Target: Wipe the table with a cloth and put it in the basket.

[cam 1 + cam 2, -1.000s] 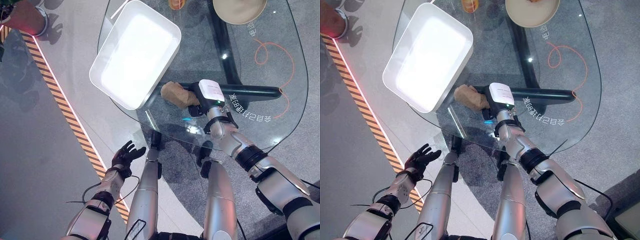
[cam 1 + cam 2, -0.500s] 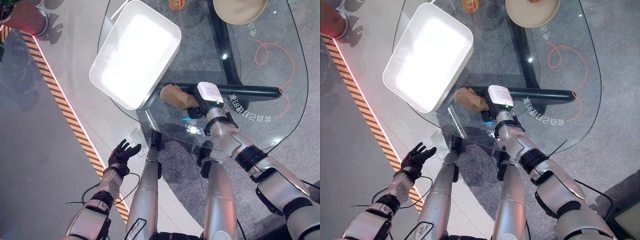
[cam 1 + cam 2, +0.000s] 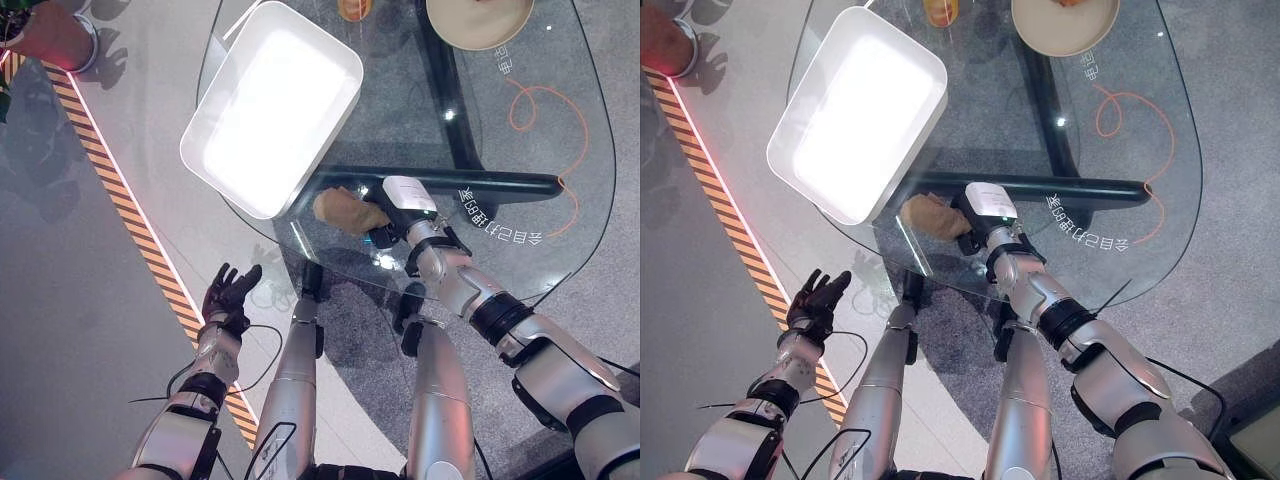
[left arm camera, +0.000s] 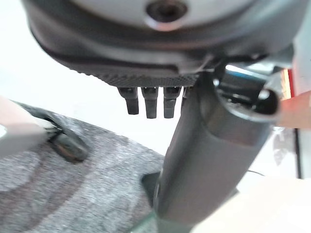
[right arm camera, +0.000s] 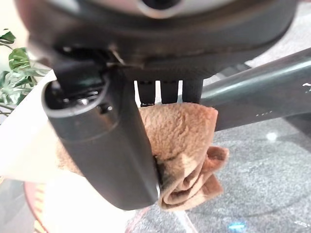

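Moved leftward, the right hand [image 3: 392,218] pinches one brown cloth [image 3: 343,211] beside one white basket [image 3: 268,108]; left hand [image 3: 228,293] hangs spread.

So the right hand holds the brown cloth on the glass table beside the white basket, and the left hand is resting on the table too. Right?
Not quite. The left hand is not on the glass table: the left eye view shows it open, off the table's edge, above the floor. The rest stands: the right hand holds the brown cloth on the table beside the white basket.
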Robot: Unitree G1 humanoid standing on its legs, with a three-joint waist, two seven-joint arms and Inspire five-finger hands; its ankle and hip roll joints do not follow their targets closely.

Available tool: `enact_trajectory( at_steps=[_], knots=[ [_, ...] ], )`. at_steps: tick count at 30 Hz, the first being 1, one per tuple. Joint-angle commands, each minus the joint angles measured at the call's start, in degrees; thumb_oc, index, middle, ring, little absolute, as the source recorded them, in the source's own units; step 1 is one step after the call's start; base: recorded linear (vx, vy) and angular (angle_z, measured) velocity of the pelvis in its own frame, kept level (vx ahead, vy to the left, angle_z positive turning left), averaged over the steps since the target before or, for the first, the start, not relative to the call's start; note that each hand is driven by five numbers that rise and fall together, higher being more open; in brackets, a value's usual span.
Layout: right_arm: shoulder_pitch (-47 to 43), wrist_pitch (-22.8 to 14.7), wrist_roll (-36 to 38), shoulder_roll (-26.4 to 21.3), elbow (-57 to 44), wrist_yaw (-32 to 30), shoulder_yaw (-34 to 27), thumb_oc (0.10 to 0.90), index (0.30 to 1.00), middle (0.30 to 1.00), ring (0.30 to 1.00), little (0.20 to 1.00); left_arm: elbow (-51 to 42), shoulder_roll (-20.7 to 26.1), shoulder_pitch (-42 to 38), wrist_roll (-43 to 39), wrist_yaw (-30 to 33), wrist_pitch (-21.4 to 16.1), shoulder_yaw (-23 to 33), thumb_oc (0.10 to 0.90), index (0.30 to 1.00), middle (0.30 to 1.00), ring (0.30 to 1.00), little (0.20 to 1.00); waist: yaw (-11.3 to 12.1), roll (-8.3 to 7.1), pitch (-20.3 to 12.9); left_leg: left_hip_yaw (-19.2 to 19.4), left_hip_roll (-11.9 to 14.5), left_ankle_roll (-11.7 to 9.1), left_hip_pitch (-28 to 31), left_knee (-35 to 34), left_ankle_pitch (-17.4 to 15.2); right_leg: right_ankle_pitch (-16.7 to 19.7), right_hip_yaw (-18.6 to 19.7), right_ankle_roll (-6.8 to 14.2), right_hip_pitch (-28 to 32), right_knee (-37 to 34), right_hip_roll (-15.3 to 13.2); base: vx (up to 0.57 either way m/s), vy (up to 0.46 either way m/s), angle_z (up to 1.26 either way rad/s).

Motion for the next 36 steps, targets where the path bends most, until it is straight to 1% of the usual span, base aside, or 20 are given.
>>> enact_trajectory(
  at_steps=[1,3,7,9,10,12,14,16,20,21,22,25,30,32,33,35,36],
  knots=[
    [-2.6,-6.0,-1.2,2.3,-9.7,-0.3,0.5,0.1,0.3,0.3,0.3,0.2,-1.1,2.5,-0.6,-2.4,1.7,-4.3,2.7,0.8,0.9,0.9,0.9,0.9,-0.5,-0.99,-1.3,4.3,-6.9,6.4,0.8,6.1,-6.9,5.7,0.8,-0.2,2.4,-9.7,5.1,0.0,0.0,0.0],
    [-2.6,-7.0,-0.8,2.2,-10.1,0.8,0.5,0.1,0.3,0.3,0.3,0.2,-1.2,2.6,-0.6,-3.1,1.9,-4.9,3.1,0.8,0.9,0.9,0.9,0.9,-0.5,-1.02,-1.3,4.3,-6.9,6.4,0.8,6.0,-6.8,5.7,0.8,-0.2,2.4,-9.8,5.1,0.0,0.0,0.0],
    [-2.4,-7.3,-0.5,1.9,-11.4,1.1,0.7,0.1,0.3,0.3,0.3,0.2,-1.6,3.2,-0.9,-4.5,2.3,-6.1,3.6,0.8,0.9,0.9,0.9,0.9,-0.6,-1.03,-1.3,4.3,-6.9,6.4,0.8,6.1,-6.9,5.7,1.0,-0.2,2.4,-9.6,5.2,0.0,0.0,0.0],
    [-2.5,-6.8,-0.4,1.8,-12.0,0.5,0.5,0.1,0.3,0.3,0.3,0.2,-2.0,3.5,-1.3,-5.0,2.9,-7.6,3.9,0.8,0.9,0.9,0.9,0.9,-0.7,-1.02,-1.3,4.3,-6.8,6.3,0.8,6.1,-6.8,5.6,1.0,-0.2,2.4,-9.5,5.2,0.0,0.0,0.0],
    [-2.5,-6.1,0.2,1.8,-12.3,-1.0,0.2,0.1,0.3,0.3,0.3,0.2,-2.5,4.0,-1.9,-5.5,3.9,-8.7,4.3,0.8,0.9,0.9,0.9,0.9,-0.7,-1.02,-1.3,4.3,-6.8,6.3,0.8,6.2,-6.9,5.5,1.1,-0.2,2.4,-9.4,5.1,0.0,0.0,0.0],
    [-2.5,-5.2,0.8,1.9,-12.3,-2.3,-0.2,0.1,0.3,0.3,0.3,0.2,-2.9,4.3,-2.4,-5.7,4.2,-9.9,4.6,0.8,0.9,0.9,0.9,0.9,-0.8,-1.05,-1.3,4.3,-6.7,6.2,0.8,6.3,-6.9,5.5,1.2,-0.3,2.4,-9.3,5.2,0.0,0.0,0.0],
    [-2.5,-4.9,1.6,2.0,-11.8,-4.3,-1.0,0.1,0.3,0.3,0.3,0.2,-3.7,4.8,-3.2,-5.6,4.9,-11.2,5.0,0.8,0.9,0.9,0.9,0.9,-0.8,-1.05,-1.3,4.3,-6.6,6.2,0.7,6.4,-7.0,5.4,1.2,-0.2,2.3,-9.2,5.1,0.0,0.0,0.0],
    [-3.0,-4.4,3.3,1.8,-10.6,-8.1,-2.6,0.1,0.3,0.3,0.3,0.2,-5.4,5.9,-4.6,-6.1,6.0,-13.6,5.5,0.8,0.9,0.9,0.9,0.9,-0.7,-0.93,-1.3,4.3,-6.5,6.2,0.4,6.6,-7.1,5.4,1.2,-0.2,2.1,-9.0,5.1,0.0,0.0,0.0],
    [-3.4,-3.9,5.7,1.7,-9.9,-11.9,-5.0,0.1,0.3,0.3,0.3,0.2,-8.6,6.5,-5.0,-6.1,8.2,-16.4,6.2,0.8,0.9,0.9,0.9,0.9,-0.4,-0.78,-1.3,4.1,-6.6,6.3,0.1,6.8,-7.2,5.4,1.2,-0.2,1.9,-8.8,5.1,0.0,0.0,0.0],
    [-3.5,-3.8,5.8,1.7,-10.1,-12.0,-5.3,0.1,0.3,0.3,0.3,0.2,-8.9,6.6,-5.1,-6.0,8.4,-16.5,6.3,0.8,0.9,0.9,0.9,0.9,-0.4,-0.77,-1.3,4.1,-6.6,6.3,0.1,6.9,-7.2,5.3,1.2,-0.2,1.8,-8.8,5.1,0.0,0.0,0.0],
    [-3.5,-3.7,6.3,1.8,-10.7,-13.0,-6.5,0.1,0.3,0.3,0.3,0.2,-10.2,6.8,-5.2,-5.9,9.2,-17.8,6.9,0.8,0.9,0.9,0.9,0.9,-0.3,-0.76,-1.3,4.1,-6.6,6.3,0.0,6.9,-7.3,5.3,1.2,-0.2,1.7,-8.7,5.2,0.0,0.0,0.0],
    [-2.8,-3.4,6.3,1.8,-12.3,-14.1,-8.7,0.1,0.3,0.3,0.3,0.2,-12.1,7.0,-5.1,-5.2,10.7,-19.5,7.7,0.8,0.9,0.9,0.9,0.9,-0.4,-0.78,-1.3,4.2,-6.6,6.4,0.2,6.7,-7.3,5.2,1.3,-0.3,1.8,-8.7,5.3,0.0,0.0,0.0],
    [-1.0,-3.1,8.0,1.4,-14.7,-16.6,-11.4,0.1,0.3,0.3,0.3,0.2,-14.7,7.2,-5.0,-4.0,11.6,-21.3,9.2,0.8,0.9,0.9,0.9,0.9,-0.7,-0.82,-1.3,4.3,-6.5,6.5,0.3,6.8,-7.6,4.7,1.5,-0.3,1.8,-8.2,5.3,0.0,0.0,0.0],
    [0.1,-3.2,9.9,1.1,-15.6,-17.8,-12.8,0.1,0.3,0.3,0.3,0.2,-16.1,7.4,-4.8,-2.6,12.8,-22.7,9.8,0.8,0.9,0.9,0.9,0.9,-0.9,-0.85,-1.3,4.4,-6.4,6.5,0.2,7.1,-7.8,4.4,1.7,-0.3,1.7,-7.8,5.3,0.0,0.0,0.0],
    [0.8,-3.8,11.1,0.9,-16.0,-18.9,-13.6,0.1,0.3,0.3,0.3,0.2,-17.1,7.5,-4.7,-0.8,14.6,-23.5,10.0,0.8,0.9,0.9,0.9,0.9,-1.0,-0.81,-1.3,4.4,-6.5,6.5,0.2,7.0,-7.8,4.3,1.8,-0.4,1.7,-7.6,5.4,0.0,0.0,0.0],
    [1.2,-3.7,11.4,0.9,-16.4,-19.2,-14.0,0.1,0.3,0.3,0.3,0.2,-17.7,7.6,-4.7,-0.3,15.2,-23.8,10.0,0.8,0.9,0.9,0.9,0.9,-1.0,-0.82,-1.3,4.4,-6.5,6.6,0.3,7.0,-7.9,4.2,1.9,-0.4,1.7,-7.6,5.4,0.0,0.0,0.0],
    [2.7,-4.5,11.7,1.1,-17.0,-20.4,-15.3,0.1,0.3,0.3,0.3,0.2,-19.6,7.5,-4.5,1.5,16.6,-24.6,10.2,0.8,0.9,0.9,0.9,0.9,-1.2,-0.84,-1.3,4.3,-6.6,6.6,0.5,7.1,-8.0,4.1,2.1,-0.4,1.9,-7.3,5.5,0.0,0.0,0.0]
  ],
)
